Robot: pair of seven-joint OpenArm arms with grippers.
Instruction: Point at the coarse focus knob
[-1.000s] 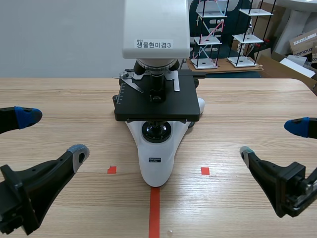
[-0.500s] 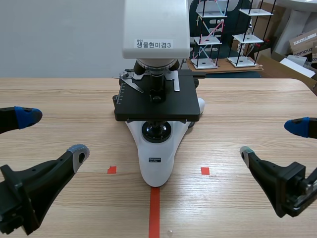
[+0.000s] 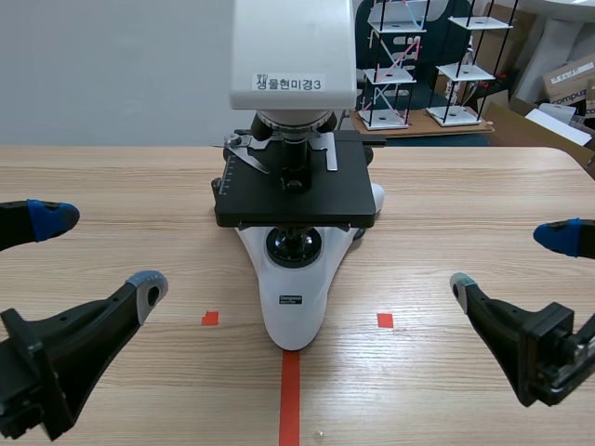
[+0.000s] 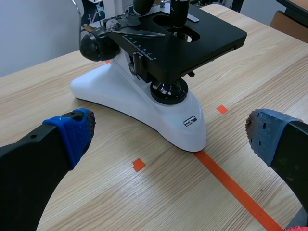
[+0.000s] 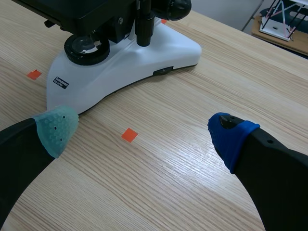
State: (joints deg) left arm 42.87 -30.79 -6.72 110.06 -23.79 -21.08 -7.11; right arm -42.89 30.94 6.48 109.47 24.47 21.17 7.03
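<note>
A white and black microscope (image 3: pixel 296 186) stands at the middle of the table, its base toward me. In the left wrist view a large black focus knob (image 4: pixel 96 45) shows on the side of its arm, ahead of my left gripper (image 4: pixel 168 137). From the right wrist view the black knob (image 5: pixel 174 6) on the other side is partly seen. My left gripper (image 3: pixel 98 253) hangs open at the near left. Off to the near right, my right gripper (image 3: pixel 509 262) also stands open. Both are well apart from the microscope and hold nothing.
A black stage (image 3: pixel 296 195) juts out over the microscope base (image 3: pixel 293 297). Bare wooden table (image 3: pixel 465 204) lies on both sides. Wire racks (image 3: pixel 400 65) and cardboard boxes (image 3: pixel 567 79) stand beyond the far edge.
</note>
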